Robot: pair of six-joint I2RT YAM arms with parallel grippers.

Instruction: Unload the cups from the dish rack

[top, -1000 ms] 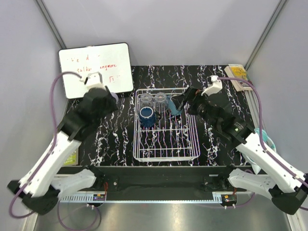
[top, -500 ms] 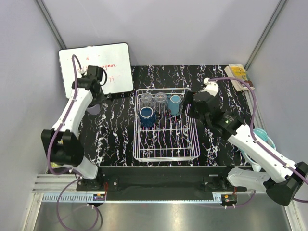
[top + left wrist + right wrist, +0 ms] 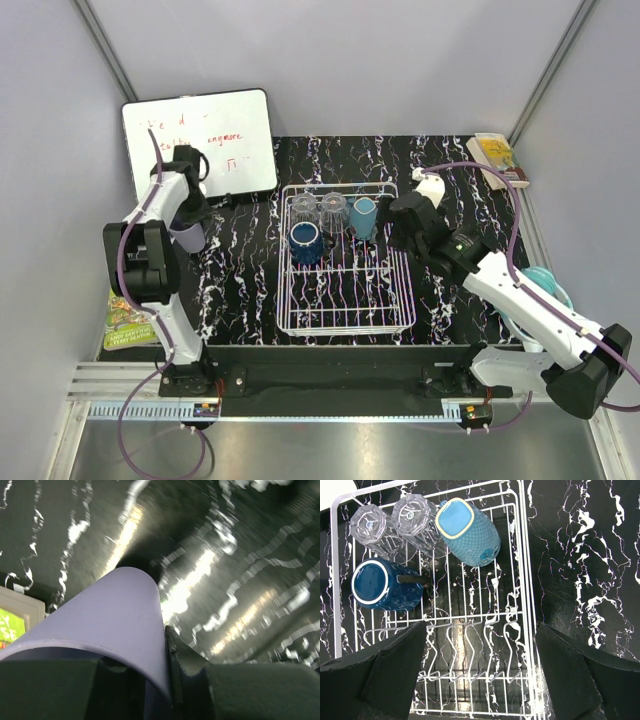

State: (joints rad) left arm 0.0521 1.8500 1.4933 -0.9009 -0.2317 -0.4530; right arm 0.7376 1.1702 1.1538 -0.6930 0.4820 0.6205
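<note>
Left of dish rack [image 3: 345, 329] | left gripper [image 3: 190, 222] grasping smooth lavender tumbler [image 3: 112, 610] | right gripper [image 3: 480, 630] released

A dish rack [image 3: 345, 300] sits mid-table [image 3: 450, 180] with four cups at its far end: two glasses [image 3: 303, 209] side by side on the left, a mug [image 3: 364, 216] just to their right, and a second mug [image 3: 305, 241] in front of the glasses. A tumbler [image 3: 187, 238] is left of the rack, just before a whiteboard [image 3: 200, 140] at the far-left corner. A book [image 3: 497, 158] lies far right.
</note>
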